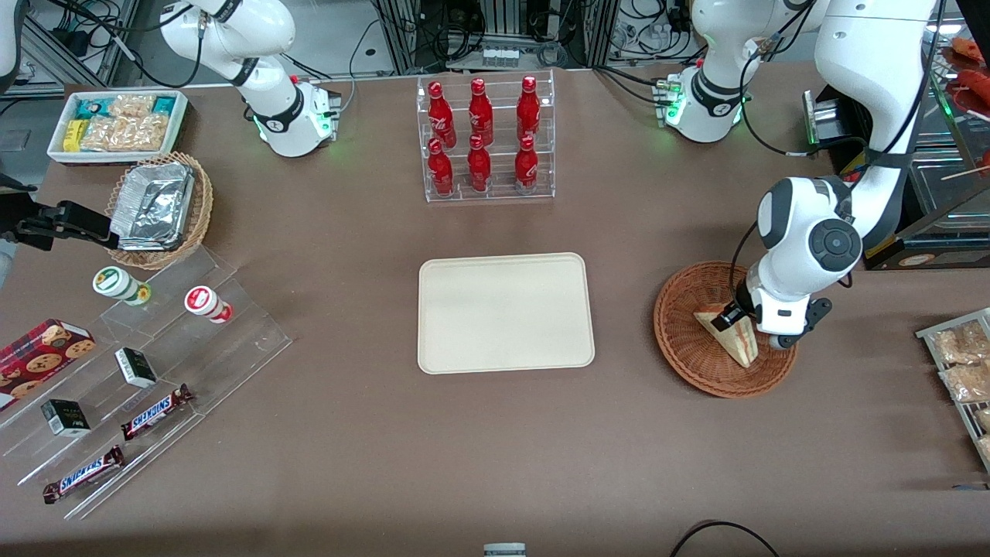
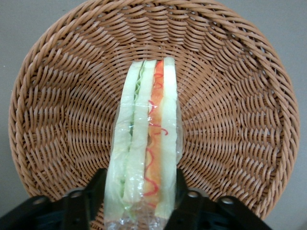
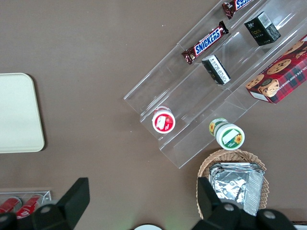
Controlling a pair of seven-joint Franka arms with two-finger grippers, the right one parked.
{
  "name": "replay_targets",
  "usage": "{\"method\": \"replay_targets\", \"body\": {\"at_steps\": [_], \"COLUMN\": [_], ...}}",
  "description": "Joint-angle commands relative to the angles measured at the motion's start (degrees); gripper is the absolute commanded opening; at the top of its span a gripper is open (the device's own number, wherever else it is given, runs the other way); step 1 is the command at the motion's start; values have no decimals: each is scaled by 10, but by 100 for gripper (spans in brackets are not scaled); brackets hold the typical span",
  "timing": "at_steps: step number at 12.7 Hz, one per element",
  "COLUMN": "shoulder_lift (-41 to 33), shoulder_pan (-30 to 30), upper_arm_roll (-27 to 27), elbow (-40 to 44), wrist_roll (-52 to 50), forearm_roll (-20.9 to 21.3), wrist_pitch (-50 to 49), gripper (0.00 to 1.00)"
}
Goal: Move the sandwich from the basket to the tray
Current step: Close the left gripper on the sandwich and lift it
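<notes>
Presently we find the gripper (image 2: pixel 139 196) fingers (image 2: pixel 96 189) closing on the sandwich (image 2: pixel 146 143) in the basket (image 2: pixel 230 115); we judge its slick wrap could slip before reaching the tray (image 1: pixel 506 312).

Wrapped sandwich (image 2: pixel 146 143) stands on edge in basket (image 2: pixel 230 115), tray (image 1: pixel 506 312) bare.

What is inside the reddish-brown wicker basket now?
Only the sandwich lies in the basket, with the gripper jaws at both its sides. The weave under the sandwich is covered.
</notes>
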Motion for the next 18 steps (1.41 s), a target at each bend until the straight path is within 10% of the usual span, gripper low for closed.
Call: {"method": "replay_targets", "body": {"at_steps": [1,18], "shoulder_lift": [8,22], "shoulder_pan": [2,-122], "upper_arm_roll": [0,-18], "elbow": [10,203], "wrist_roll": [-13,55], "forearm_roll": [11,-4], "wrist_pitch": [3,-234], "gripper": [0,0]}}
